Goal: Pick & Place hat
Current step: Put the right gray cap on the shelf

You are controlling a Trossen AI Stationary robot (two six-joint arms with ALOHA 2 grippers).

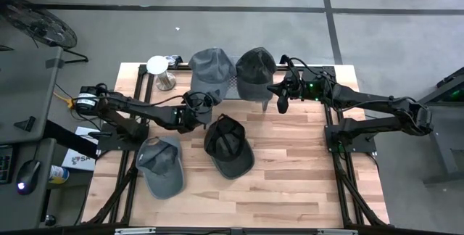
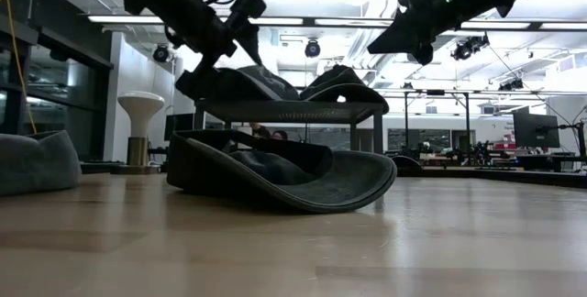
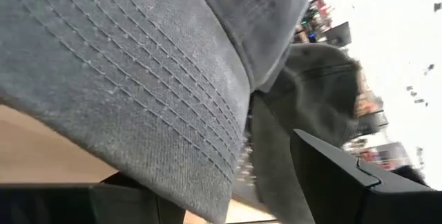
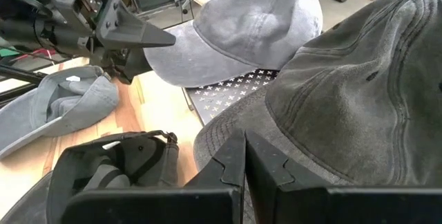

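We identify four hats on the wooden table (image 1: 290,170). Two lie on a raised perforated rack (image 2: 293,111) at the far edge: a grey hat (image 1: 212,68) on the left half and a dark hat (image 1: 255,68) on the right half, side by side and touching. Two more rest directly on the tabletop nearer the front: a black hat (image 1: 229,146), lying upside down with its opening upward, and a light grey hat (image 1: 161,164) to its left, near but apart from it.

We locate the left gripper (image 1: 197,108) at the brim of the grey hat, at the front edge of the rack. In the right wrist view its fingers (image 4: 141,36) are spread, one pointing along the top of the brim and the other below it. The left wrist view shows the stitched top side of that brim (image 3: 138,79). We cannot tell whether the fingers press on the brim.

We locate the right gripper (image 1: 281,97) just beside the front edge of the dark hat, raised above the table. In the right wrist view its two fingers (image 4: 228,165) meet tip to tip, with nothing between them, just in front of the dark hat's brim.

A white mushroom-shaped stand (image 1: 158,68) occupies the far left corner of the table, left of the rack.
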